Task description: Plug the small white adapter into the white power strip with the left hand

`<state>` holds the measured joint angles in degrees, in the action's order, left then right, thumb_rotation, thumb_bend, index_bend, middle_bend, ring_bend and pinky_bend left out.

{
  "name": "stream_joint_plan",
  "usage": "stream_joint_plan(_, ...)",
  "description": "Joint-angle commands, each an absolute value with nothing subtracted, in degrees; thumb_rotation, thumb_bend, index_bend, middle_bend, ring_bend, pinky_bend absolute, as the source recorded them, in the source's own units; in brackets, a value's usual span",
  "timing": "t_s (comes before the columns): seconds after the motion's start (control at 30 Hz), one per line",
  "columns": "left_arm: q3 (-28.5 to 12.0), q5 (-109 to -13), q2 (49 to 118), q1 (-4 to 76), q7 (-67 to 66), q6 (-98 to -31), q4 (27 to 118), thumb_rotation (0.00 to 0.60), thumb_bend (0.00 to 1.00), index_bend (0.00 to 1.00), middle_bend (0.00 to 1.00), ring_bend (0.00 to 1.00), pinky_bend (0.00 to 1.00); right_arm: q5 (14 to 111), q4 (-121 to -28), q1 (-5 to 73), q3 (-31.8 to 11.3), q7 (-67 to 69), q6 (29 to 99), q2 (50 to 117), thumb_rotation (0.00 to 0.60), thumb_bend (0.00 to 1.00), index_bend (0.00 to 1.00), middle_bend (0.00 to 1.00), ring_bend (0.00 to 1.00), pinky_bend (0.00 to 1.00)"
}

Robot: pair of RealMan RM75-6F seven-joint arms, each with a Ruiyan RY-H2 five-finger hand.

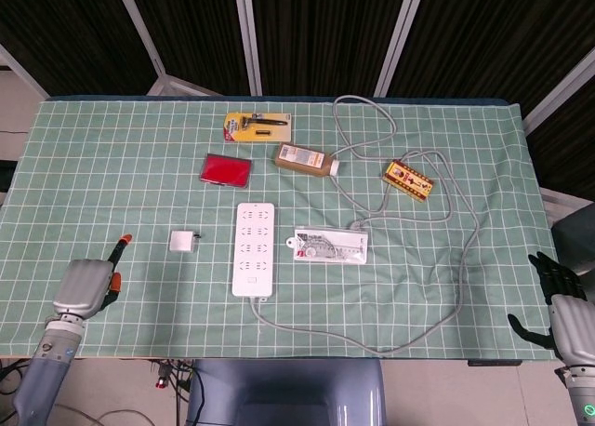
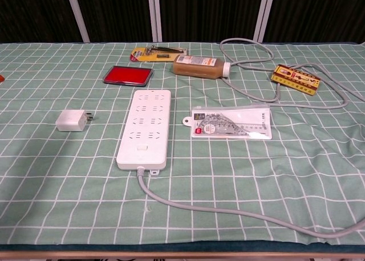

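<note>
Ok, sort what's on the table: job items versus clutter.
Job: small white adapter, white power strip, left hand.
Clutter: red case, brown bottle, razor pack, ruler set, yellow box.

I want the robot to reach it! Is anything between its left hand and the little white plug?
No. In the head view, only bare green checked cloth lies between the left hand and the small white adapter.

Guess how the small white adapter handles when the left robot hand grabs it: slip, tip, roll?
The small white adapter is a boxy block lying flat on the cloth, so it is unlikely to roll. It looks light and smooth, so it may slide or slip. Its prongs point at the power strip, so it probably needs turning prongs-down.
</note>
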<state>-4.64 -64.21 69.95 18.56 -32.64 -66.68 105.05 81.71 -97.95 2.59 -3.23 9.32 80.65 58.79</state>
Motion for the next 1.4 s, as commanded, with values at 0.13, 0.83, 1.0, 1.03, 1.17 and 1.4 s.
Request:
stream_joint_plan(0.13, -6.45, -52.46, 71.94, 24.93, -41.40, -61.91, 107.20, 0.600, 0.65, 0.05, 0.88, 0.82, 0.87, 81.49, -98.04, 2.60, -3.26, 9.79, 80.42, 58.66, 0.600, 0.34, 0.00, 0.00, 0.00, 0.00)
stream_joint_plan(0.83, -4.77, -39.20, 81.08, 33.60, -48.04, -62.22, 102.80, 0.600, 0.67, 0.09, 0.88, 0.82, 0.87, 80.72, -98.30, 2.75, -3.47, 10.71, 79.68, 58.29, 0.600, 0.34, 0.00, 0.00, 0.00, 0.00)
stream_joint_plan(1.0, -4.15, -38.74, 81.87, 34.16, -47.67, -62.57, 102.12, 0.600, 0.67, 0.09, 0.88, 0.82, 0.87, 80.64, -98.31, 2.76, -3.50, 10.70, 79.65, 58.29, 0.600, 0.34, 0.00, 0.00, 0.00, 0.00)
stream_joint_plan(1.03, -4.00, -38.73, 82.00, 34.26, -47.55, -62.69, 101.90, 0.600, 0.67, 0.09, 0.88, 0.82, 0.87, 80.62, -98.32, 2.76, -3.50, 10.70, 79.64, 58.28, 0.600, 0.34, 0.00, 0.00, 0.00, 0.00)
stream_joint_plan(1.17, -3.66, -38.63, 82.21, 34.52, -46.94, -62.99, 101.36, 0.600, 0.67, 0.09, 0.88, 0.82, 0.87, 80.61, -98.35, 2.75, -3.50, 10.63, 79.65, 58.29, 0.600, 0.34, 0.00, 0.00, 0.00, 0.00)
stream_joint_plan(1.4, -3.03, -38.09, 82.31, 35.20, -46.24, -63.05, 100.75, 0.600, 0.67, 0.09, 0.88, 0.82, 0.87, 80.57, -98.45, 2.74, -3.50, 10.52, 79.61, 58.27, 0.600, 0.34, 0.00, 0.00, 0.00, 0.00)
